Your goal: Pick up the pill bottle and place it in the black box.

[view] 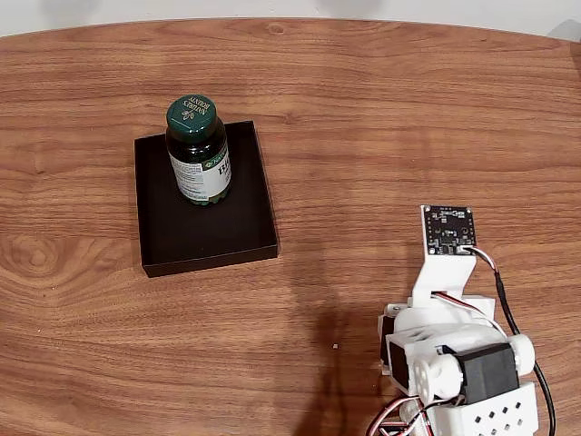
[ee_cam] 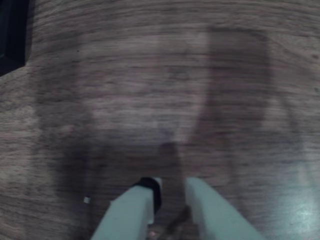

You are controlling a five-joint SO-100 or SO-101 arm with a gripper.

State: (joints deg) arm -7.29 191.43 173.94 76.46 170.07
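The small dark amber-green pill bottle (view: 198, 150), round embossed green cap and white-and-green printed label, stood upright inside the shallow matte black box (view: 209, 232) — toward its far end in the fixed view, base flat on the tray floor. By the look of it, the placing was done. The box's low thin walls sat square on the brown wood-grain surface (view: 381, 118), a wide target for such a narrow bottle, which probably explained why the bottle had room to spare all round.

The white plastic arm (view: 454, 363) sat folded at the lower right of the fixed view, well apart from the box — a tucked, resting posture, it seemed. In the wrist view the gripper (ee_cam: 172, 187) pointed at bare wood, its two pale fingers (ee_cam: 132, 210) parted by a narrow gap and pinching nothing, with a corner of the box showing at upper left.
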